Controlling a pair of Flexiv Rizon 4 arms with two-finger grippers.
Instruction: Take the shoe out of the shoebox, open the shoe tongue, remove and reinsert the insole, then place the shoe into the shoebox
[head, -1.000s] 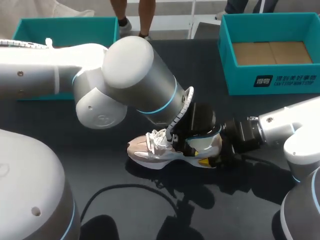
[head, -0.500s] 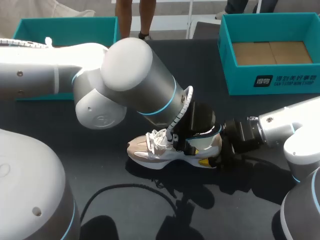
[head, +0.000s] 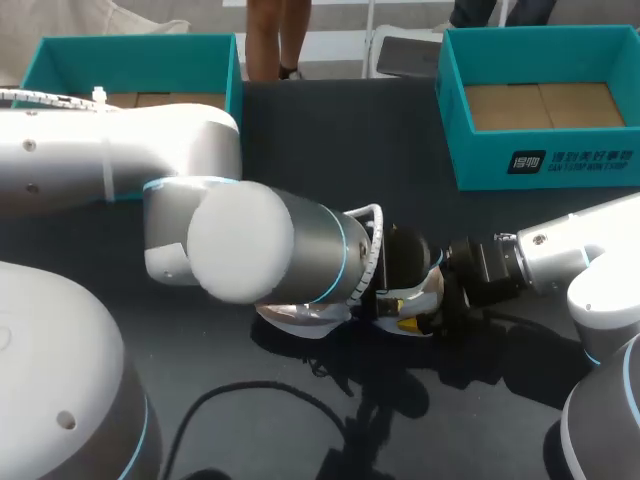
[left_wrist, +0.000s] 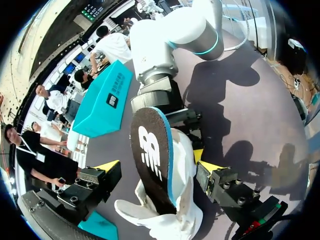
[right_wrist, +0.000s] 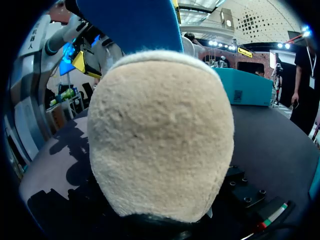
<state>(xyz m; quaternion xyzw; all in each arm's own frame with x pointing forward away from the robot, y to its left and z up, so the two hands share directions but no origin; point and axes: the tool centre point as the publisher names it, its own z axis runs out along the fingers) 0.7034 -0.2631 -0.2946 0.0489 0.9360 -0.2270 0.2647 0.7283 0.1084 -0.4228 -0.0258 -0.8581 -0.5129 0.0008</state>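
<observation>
A beige and white shoe (head: 300, 321) stands on the dark table, mostly hidden in the head view by my left arm (head: 250, 255). My right gripper (head: 432, 306) is shut on its suede heel (right_wrist: 160, 135), which fills the right wrist view. A dark insole (left_wrist: 150, 150) with a blue edge sticks up out of the shoe's white upper (left_wrist: 175, 220); its blue underside (right_wrist: 130, 22) shows above the heel. My left gripper (left_wrist: 159, 167) hangs over the shoe, open, its yellow fingertips (left_wrist: 107, 165) standing clear on both sides of the insole.
A teal shoebox (head: 540, 165) with a cardboard floor stands at the back right, and a second teal box (head: 130, 50) at the back left. Dark table stretches in front of the shoe.
My left arm's wrist has turned and now covers most of the shoe in the head view. The right arm and the shoe have stayed where they were.
</observation>
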